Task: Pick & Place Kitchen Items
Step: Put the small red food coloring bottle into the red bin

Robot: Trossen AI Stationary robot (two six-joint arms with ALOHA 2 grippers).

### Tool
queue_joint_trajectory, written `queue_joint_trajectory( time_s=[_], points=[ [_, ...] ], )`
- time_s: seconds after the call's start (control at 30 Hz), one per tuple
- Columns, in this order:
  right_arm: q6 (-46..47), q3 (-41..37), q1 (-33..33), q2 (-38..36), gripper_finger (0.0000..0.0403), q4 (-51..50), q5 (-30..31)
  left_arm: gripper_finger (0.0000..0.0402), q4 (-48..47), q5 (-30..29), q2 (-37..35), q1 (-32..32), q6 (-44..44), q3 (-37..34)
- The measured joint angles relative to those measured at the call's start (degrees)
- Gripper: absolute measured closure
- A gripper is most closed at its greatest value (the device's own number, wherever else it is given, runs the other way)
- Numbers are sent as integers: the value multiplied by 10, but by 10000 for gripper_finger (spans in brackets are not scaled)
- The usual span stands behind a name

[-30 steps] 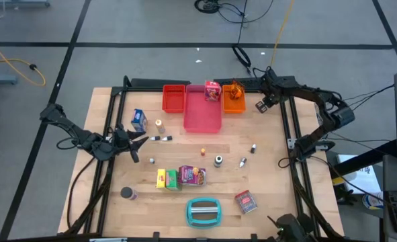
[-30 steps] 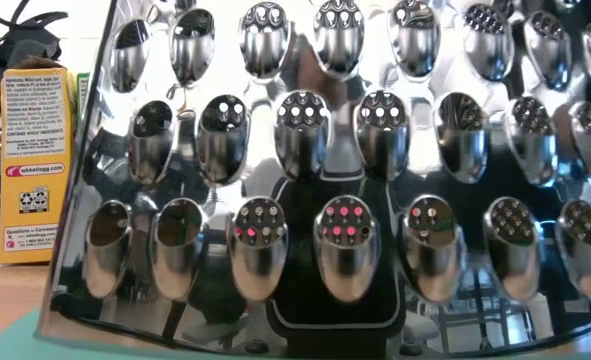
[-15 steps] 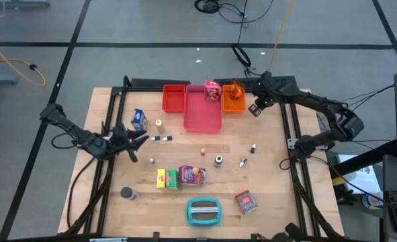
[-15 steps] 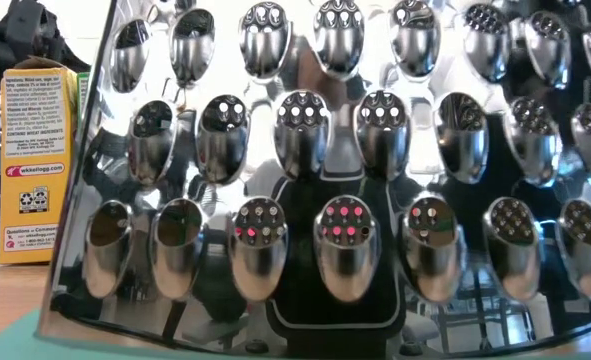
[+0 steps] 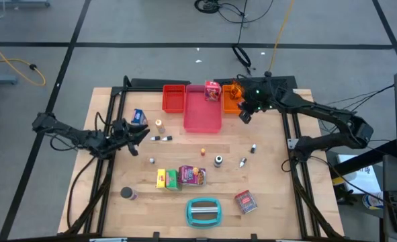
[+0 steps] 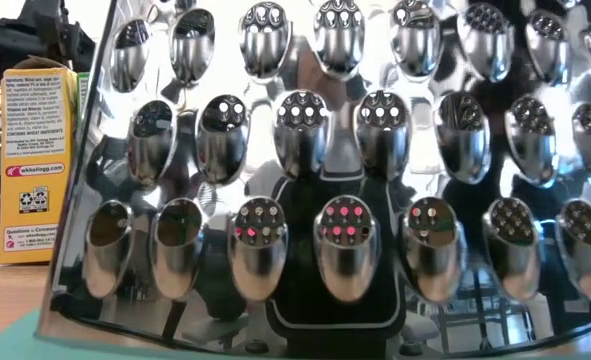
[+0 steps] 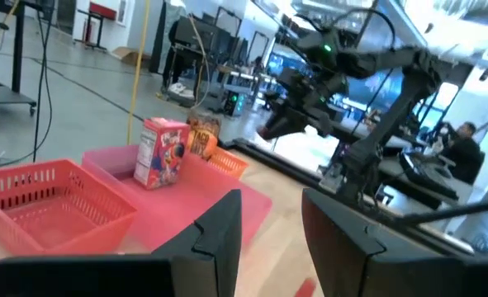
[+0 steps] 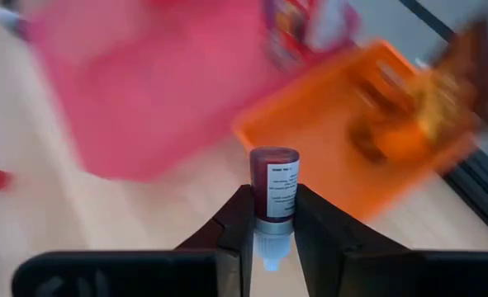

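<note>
Only the right gripper (image 8: 266, 216) wrist view reveals its clamped small bottle (image 8: 273, 195)

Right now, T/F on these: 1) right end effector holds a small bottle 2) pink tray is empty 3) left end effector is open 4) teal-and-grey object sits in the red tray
1) True: the right end effector is shut on the small bottle.
2) False: a red-white box stands at the pink tray's far end.
3) True: the left end effector is open, nothing between its fingers.
4) False: the teal-and-grey object lies on the table near its front edge; the red tray looks empty.
</note>
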Motion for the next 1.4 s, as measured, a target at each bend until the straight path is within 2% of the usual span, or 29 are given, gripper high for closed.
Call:
queue_joint_trajectory(
  time_s=[0.23,0.33,0.6,0.77,0.9,1.07,1.27,1.4],
  points=[
    [15,0,76,-3,347,75,-1,273,25,69,3,77,0,0],
    [16,0,103,-3,346,107,-1,273,56,108,25,109,-1,0],
    [18,0,154,-4,346,195,-1,272,196,198,152,187,5,0],
    [22,0,178,-4,346,242,-1,272,285,295,232,226,-2,5],
    [22,0,195,-3,346,269,-1,272,304,310,287,245,4,40],
    [19,0,208,-3,346,294,-1,272,293,378,363,263,31,112],
    [24,0,208,-3,346,292,-1,272,276,427,463,281,57,188],
    [24,0,208,-3,346,290,-1,272,275,432,522,289,66,230]
  ],
)
